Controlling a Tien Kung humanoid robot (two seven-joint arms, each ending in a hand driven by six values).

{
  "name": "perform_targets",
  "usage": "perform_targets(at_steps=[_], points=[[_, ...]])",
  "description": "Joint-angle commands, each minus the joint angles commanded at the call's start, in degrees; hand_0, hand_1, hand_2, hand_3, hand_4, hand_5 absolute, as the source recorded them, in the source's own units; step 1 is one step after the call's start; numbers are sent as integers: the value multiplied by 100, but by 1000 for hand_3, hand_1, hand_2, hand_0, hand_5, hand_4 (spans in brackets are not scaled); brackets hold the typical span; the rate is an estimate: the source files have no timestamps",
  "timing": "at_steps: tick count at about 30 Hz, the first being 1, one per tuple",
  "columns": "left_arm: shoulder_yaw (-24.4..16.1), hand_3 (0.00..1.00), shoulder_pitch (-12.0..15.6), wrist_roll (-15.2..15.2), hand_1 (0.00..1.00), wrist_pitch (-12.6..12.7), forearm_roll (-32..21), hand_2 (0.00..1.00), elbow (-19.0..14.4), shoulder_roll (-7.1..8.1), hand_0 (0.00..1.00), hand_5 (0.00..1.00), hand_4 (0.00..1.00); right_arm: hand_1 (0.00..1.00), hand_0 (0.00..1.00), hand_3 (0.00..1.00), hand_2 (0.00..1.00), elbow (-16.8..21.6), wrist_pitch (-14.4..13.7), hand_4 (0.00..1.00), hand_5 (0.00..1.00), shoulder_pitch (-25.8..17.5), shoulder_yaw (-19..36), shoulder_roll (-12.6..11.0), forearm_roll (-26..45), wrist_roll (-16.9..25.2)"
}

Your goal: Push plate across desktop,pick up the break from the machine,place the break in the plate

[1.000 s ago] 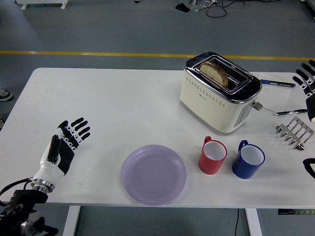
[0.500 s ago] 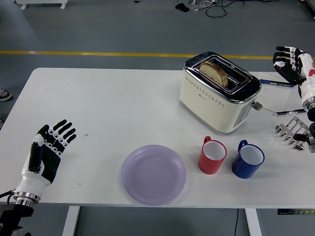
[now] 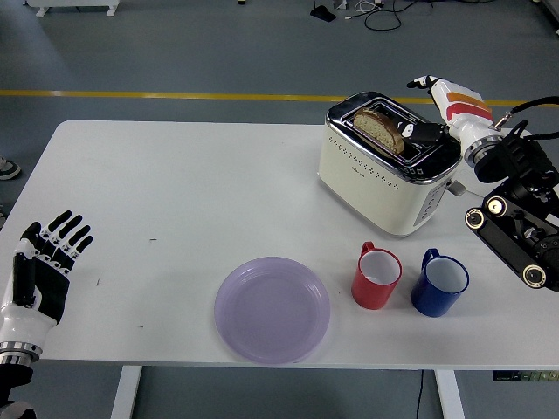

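A slice of brown bread [image 3: 379, 128] stands upright in the slot of the cream and chrome toaster [image 3: 376, 179] at the back right of the table. A pale purple plate [image 3: 272, 308], with nothing on it, lies near the front edge at the middle. My right hand [image 3: 424, 131] reaches in from the right over the toaster top, its black thumb [image 3: 417, 133] lying at the bread's right end, its fingers raised apart from it; it holds nothing. My left hand [image 3: 48, 257] is held open above the table's left edge, far from the plate.
A red mug [image 3: 377, 277] and a blue mug [image 3: 440, 284] stand side by side right of the plate, in front of the toaster. My right forearm [image 3: 515, 218] hangs over the table's right end. The white table [image 3: 175, 192] is bare on its left half.
My right hand has swung in from the right edge to the toaster top beside the bread. My left hand has drawn back toward the left edge. Plate and bread have not moved.
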Motion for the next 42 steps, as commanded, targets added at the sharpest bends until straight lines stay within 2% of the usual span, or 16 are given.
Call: perform_targets(at_steps=[4,6,8,9,13,14,15,20,21,23,33,34,39,40,42], points=[[-155,742,-105,-12,793,-36,-176,800,87,-125,803,998,530,778,822,779,784,-155,35,798,316,139,-97,199,22,-40],[-230,742,-201,-46,793,-51,-507,800,183,-208,803,998,530,778,822,779,784,-244,109,798,316,214,-157,284,74,-7],[-273,742,-291,-131,793,23,-861,800,276,-210,803,998,530,778,822,779,784,-310,123,798,316,274,-206,348,121,-6],[-284,808,-345,-188,840,87,-1060,873,338,-210,816,998,531,745,791,768,749,-363,120,798,314,316,-251,386,146,-23],[-264,808,-461,-356,840,325,-1490,873,465,-210,816,998,531,745,791,768,749,-590,145,798,314,453,-404,502,201,-74],[-271,808,-502,-389,840,377,-1521,873,495,-210,816,998,531,745,791,768,749,-677,152,798,314,498,-455,539,242,-99],[-278,831,-527,-401,848,397,-1537,896,513,-210,822,998,529,678,695,700,674,-726,147,764,302,523,-482,559,279,-105],[-312,831,-755,-456,848,458,-1577,896,669,-210,822,998,529,678,695,700,674,-1058,47,764,302,678,-631,649,331,-105],[-316,828,-785,-459,844,462,-1579,894,689,-210,821,998,529,625,621,664,619,-1103,41,709,260,696,-655,657,324,-112],[-285,828,-864,-482,844,470,-1582,894,745,-210,821,998,529,625,621,664,619,-1278,-1,709,260,750,-738,700,302,-143],[-219,828,-913,-520,845,494,-1543,893,819,-210,820,998,529,619,615,660,607,-1637,8,702,253,848,-965,807,187,-163],[-216,826,-915,-524,840,496,-1539,891,821,-210,816,998,524,579,555,635,570,-1660,13,681,227,854,-974,817,191,-158],[-183,826,-932,-537,840,506,-1484,891,839,-210,816,998,524,579,555,635,570,-1822,18,681,227,930,-1109,887,278,-168],[-166,809,-935,-544,837,507,-1475,886,843,-210,820,998,520,528,466,606,528,-1882,22,673,225,954,-1136,914,281,-167],[-145,809,-942,-550,837,506,-1465,886,846,-210,820,998,520,528,466,606,528,-1966,24,673,225,997,-1208,951,298,-174]])
